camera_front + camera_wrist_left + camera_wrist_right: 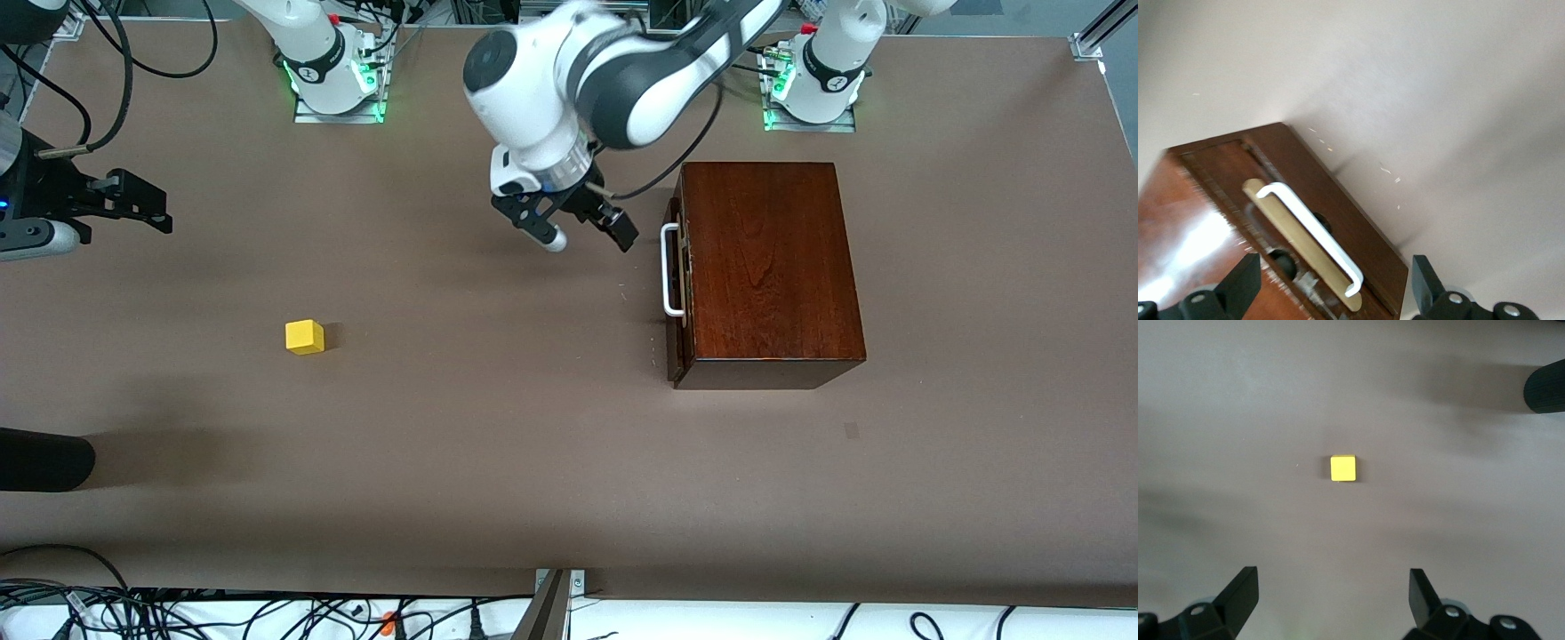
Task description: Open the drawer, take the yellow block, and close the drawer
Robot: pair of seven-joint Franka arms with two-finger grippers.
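Note:
The dark reddish-brown box [769,267] stands toward the left arm's end of the table, its drawer [676,342] shut, white bar handle [670,271] facing the table's middle. My left gripper [587,235] hangs open in front of the drawer, apart from the handle. In the left wrist view the handle [1313,235] and drawer front [1218,175] show past the left gripper [1333,283], with nothing between its fingers. The yellow block [304,337] sits on the bare table toward the right arm's end. My right gripper [153,206] is open over the table, and its [1333,583] view shows the yellow block [1343,468] ahead, untouched.
A black rounded object [43,459] juts in at the table's edge toward the right arm's end, nearer the front camera than the block; it also shows as a black object [1546,387] in the right wrist view. Cables [178,613] run along the near edge.

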